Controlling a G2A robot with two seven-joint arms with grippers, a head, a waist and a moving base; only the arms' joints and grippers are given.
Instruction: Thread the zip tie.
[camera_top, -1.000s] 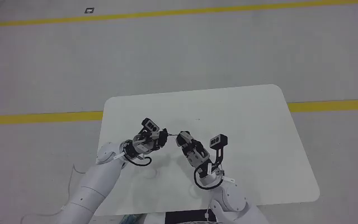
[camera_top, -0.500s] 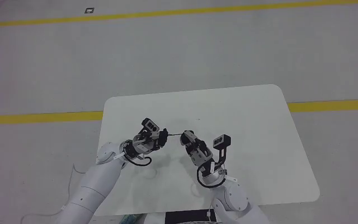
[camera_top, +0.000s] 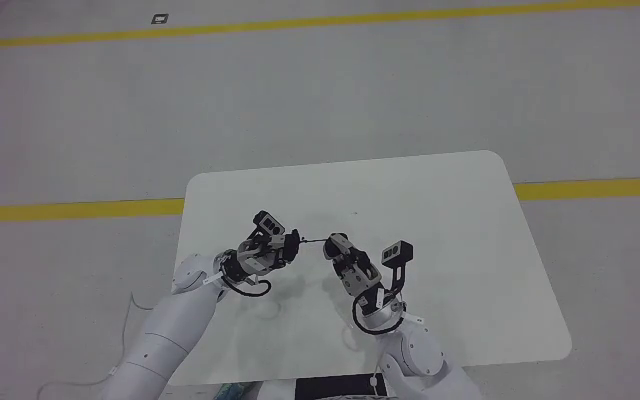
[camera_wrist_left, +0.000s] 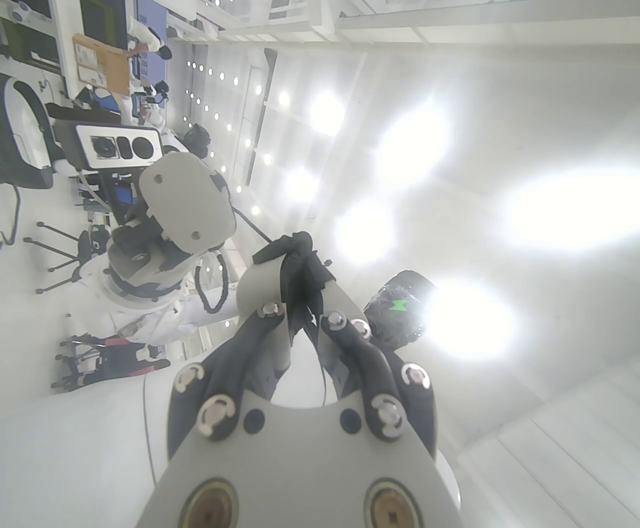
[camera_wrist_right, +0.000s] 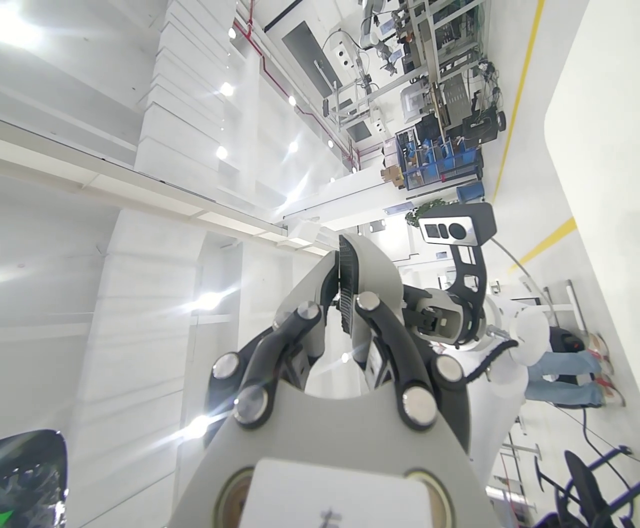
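left claw (camera_wrist_left: 298, 261) clenched on tie (camera_top: 310, 240) | right claw (camera_top: 329, 245) at its 3 o'clock, clenched, perhaps on tie's other end | over surface (camera_top: 450, 220)

Arms (camera_top: 185, 300): white rounded shells. Left gripper (camera_wrist_left: 300, 260), right gripper (camera_wrist_right: 345, 272): grey housings, black linkages, silver screws (two brass-ringed holes each), black fingertip pads (camera_wrist_right: 346, 285).

We see the table (camera_top: 450, 200) brightly, evenly lit from overhead. In the left wrist view ceiling lamps (camera_wrist_left: 415, 135) bloom into broad white glare. The right wrist view's smaller lamps (camera_wrist_right: 226, 89) throw starry streaks, and straight lines bow near its edges.
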